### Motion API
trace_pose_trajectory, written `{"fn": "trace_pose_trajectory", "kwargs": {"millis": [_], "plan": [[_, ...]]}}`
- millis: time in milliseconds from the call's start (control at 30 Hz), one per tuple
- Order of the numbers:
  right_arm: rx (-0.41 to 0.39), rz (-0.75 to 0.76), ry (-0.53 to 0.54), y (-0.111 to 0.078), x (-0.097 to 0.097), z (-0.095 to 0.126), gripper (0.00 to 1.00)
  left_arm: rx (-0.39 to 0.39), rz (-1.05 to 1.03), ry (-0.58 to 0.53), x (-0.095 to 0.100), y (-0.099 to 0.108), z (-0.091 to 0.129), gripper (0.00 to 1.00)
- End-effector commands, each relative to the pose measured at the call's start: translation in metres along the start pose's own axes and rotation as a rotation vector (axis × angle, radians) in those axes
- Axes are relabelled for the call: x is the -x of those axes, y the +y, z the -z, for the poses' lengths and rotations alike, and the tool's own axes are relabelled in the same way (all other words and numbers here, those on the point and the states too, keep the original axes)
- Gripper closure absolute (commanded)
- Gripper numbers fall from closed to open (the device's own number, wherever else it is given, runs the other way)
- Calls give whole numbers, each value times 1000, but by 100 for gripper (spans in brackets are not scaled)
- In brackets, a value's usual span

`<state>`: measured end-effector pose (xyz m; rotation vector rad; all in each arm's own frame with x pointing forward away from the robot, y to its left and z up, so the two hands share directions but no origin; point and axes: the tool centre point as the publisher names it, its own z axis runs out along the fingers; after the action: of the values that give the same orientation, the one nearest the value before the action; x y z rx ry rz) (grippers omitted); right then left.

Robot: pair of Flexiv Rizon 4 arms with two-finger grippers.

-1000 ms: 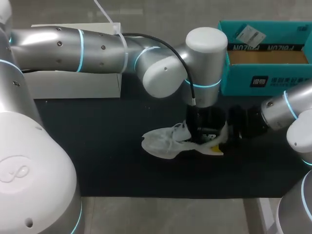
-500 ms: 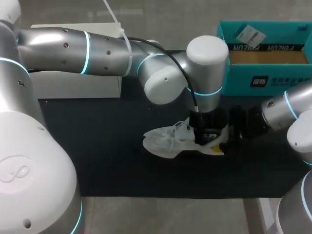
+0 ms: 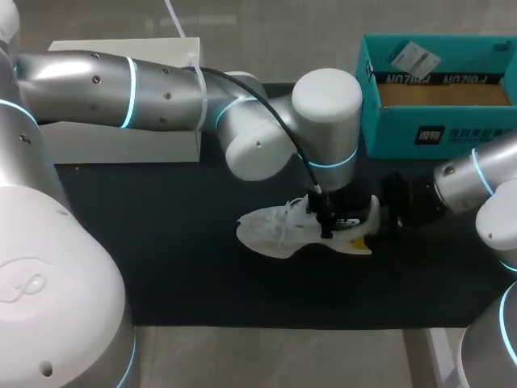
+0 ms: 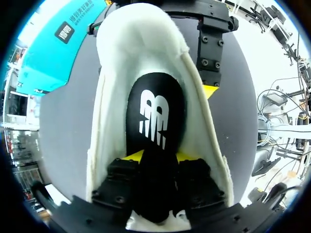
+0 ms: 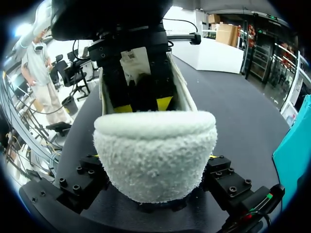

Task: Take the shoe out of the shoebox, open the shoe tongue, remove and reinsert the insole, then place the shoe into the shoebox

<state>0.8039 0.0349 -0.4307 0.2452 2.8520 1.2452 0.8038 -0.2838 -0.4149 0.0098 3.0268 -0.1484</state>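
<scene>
The left arm (image 3: 161, 81) and right arm (image 3: 485, 174) are smooth silver-grey tubes with domed joint caps and glowing cyan rings. A black cable (image 3: 284, 129) trails along the left one. The left gripper (image 4: 160, 158) and right gripper (image 5: 155, 172) are black, screw-studded blocks.

The shoe (image 5: 154, 160) is fuzzy white cloth; its insole (image 4: 155, 97) smooth matt black.

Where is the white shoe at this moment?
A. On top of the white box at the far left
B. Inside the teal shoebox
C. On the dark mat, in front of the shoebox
C: the shoe lies on the dark mat, outside the teal shoebox behind it.
</scene>
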Motion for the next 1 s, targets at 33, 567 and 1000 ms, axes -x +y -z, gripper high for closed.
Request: {"fn": "trace_pose_trajectory", "kwargs": {"millis": [33,567,1000], "plan": [[-3,0,-1,4,-6,-1,100,6,3,-2,8,-7,-25,74],[-3,0,-1,4,-6,-1,100,-66,101,114,1,8,16,100],[-3,0,-1,4,-6,-1,100,-177,149,270,1,10,44,100]]}}
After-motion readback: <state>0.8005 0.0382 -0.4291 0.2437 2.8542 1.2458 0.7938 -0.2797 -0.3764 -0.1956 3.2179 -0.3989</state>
